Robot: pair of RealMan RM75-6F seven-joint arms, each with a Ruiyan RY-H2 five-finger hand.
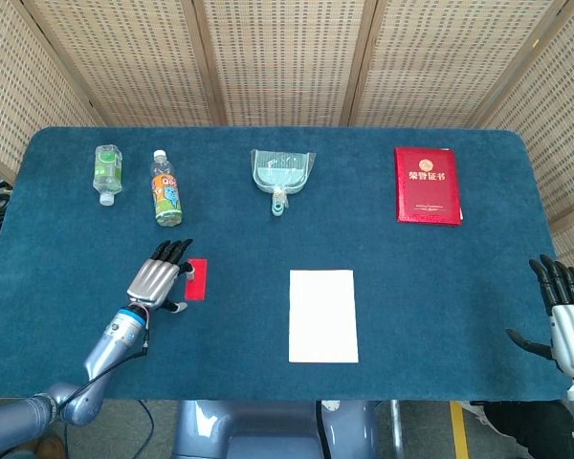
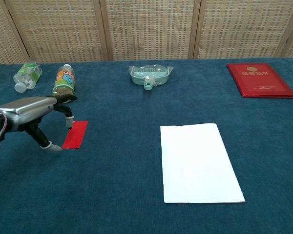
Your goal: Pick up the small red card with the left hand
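Nearest, the right robot hand (image 1: 566,311) hovers at the surface's (image 1: 440,287) near right edge, fingers spread, holding nothing. A white sheet (image 1: 322,315) lies near the middle. The left robot hand (image 1: 157,278) reaches over the left edge of the small red card (image 1: 197,279), fingers apart and bent downward, grasping nothing; the card lies flat. Farther back are a colourful bottle (image 1: 165,188), a clear bottle (image 1: 107,173), a dustpan (image 1: 282,174) and a red booklet (image 1: 427,185).
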